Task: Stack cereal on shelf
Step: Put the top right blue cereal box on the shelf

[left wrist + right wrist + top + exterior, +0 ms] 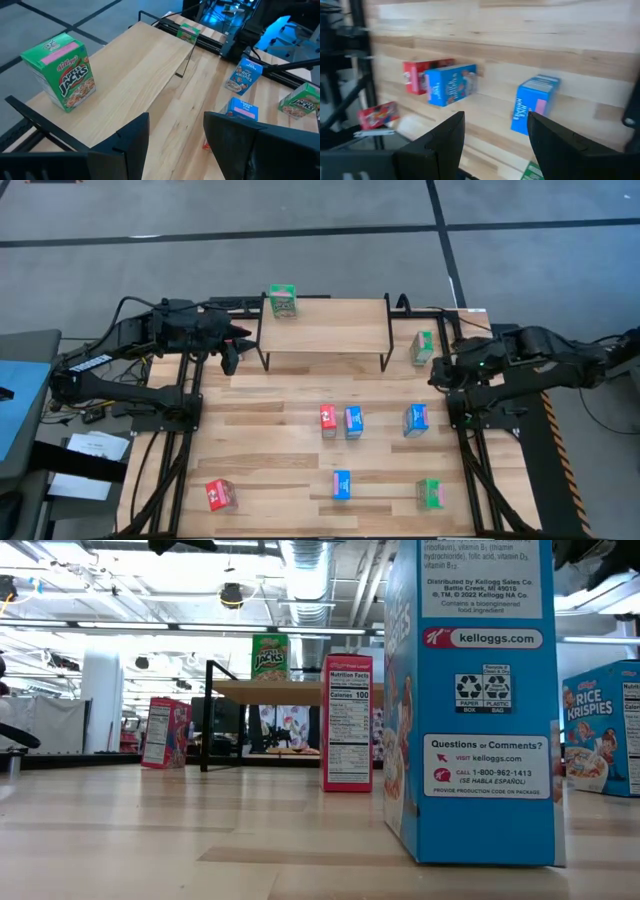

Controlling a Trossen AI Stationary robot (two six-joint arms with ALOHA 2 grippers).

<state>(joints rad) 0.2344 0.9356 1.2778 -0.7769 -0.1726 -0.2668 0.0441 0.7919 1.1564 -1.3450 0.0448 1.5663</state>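
Note:
The shelf (325,328) stands at the table's far middle, and one green cereal box (283,301) stands upright on its far left corner (62,70). Another green box (423,347) stands on the table by the shelf's right end. Red (328,420) and blue (353,421) boxes stand side by side mid-table, with another blue one (416,419) to their right. My left gripper (175,125) hovers open at the shelf's left end (235,345), holding nothing. My right gripper (495,145) is open and empty at the table's right side (447,375), tilted down over the table.
Near the front edge stand a red box (220,495), a blue box (341,484) and a green box (430,494). The blue one fills much of the low view (470,700). Bare wood lies between the shelf and the middle boxes.

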